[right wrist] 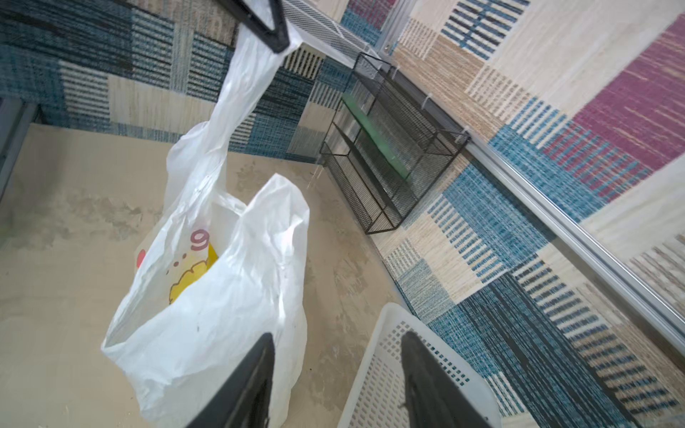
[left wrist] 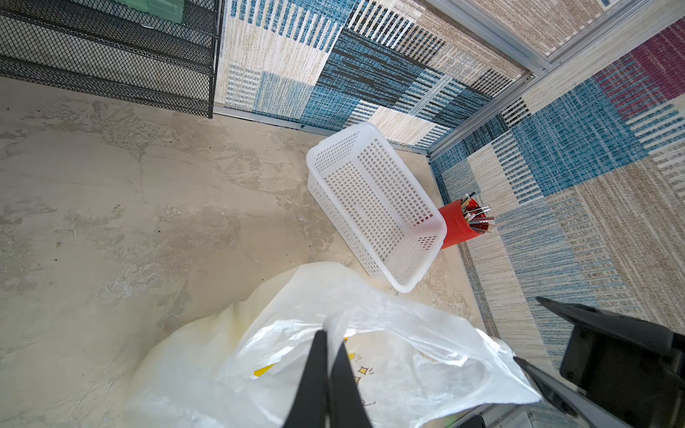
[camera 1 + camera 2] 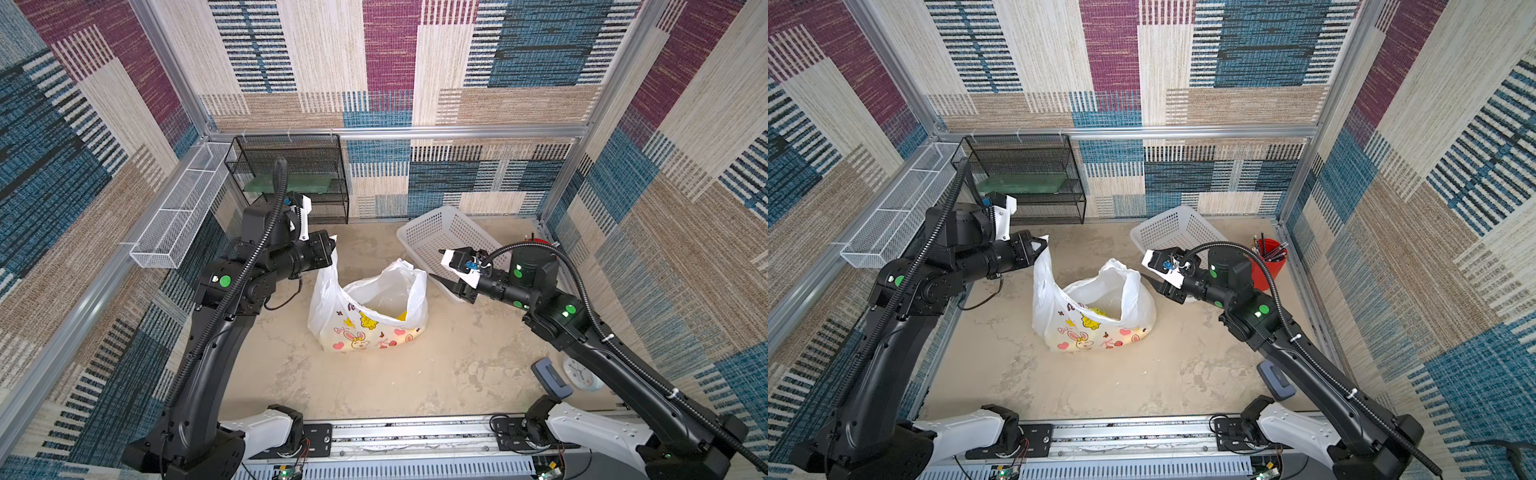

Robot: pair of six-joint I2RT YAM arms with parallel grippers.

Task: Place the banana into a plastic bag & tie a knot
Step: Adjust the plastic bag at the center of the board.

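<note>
Left gripper [image 3: 332,244] pinches the plastic bag [image 3: 326,303]; its contents barely show.

The plastic bag [image 3: 332,307] [image 3: 1054,299] is seen standing on the tabletop [image 3: 291,374] near its middle, thin, white and crinkly, its mouth gaping upward; cartoon prints, a bunny, red hearts and yellow shapes, are borne on the side turned toward the arms' bases; one handle loop [image 3: 328,274] [image 1: 237,92] is drawn up taut and pinched at its top by the closed left gripper [image 3: 332,245] [image 3: 1042,245]; the other handle loop [image 3: 409,274] stands free and slack, well apart from the first, so no knot is tied; a yellow patch [image 1: 213,255] is glimpsed inside the mouth, though whether it is the banana cannot be told.
</note>
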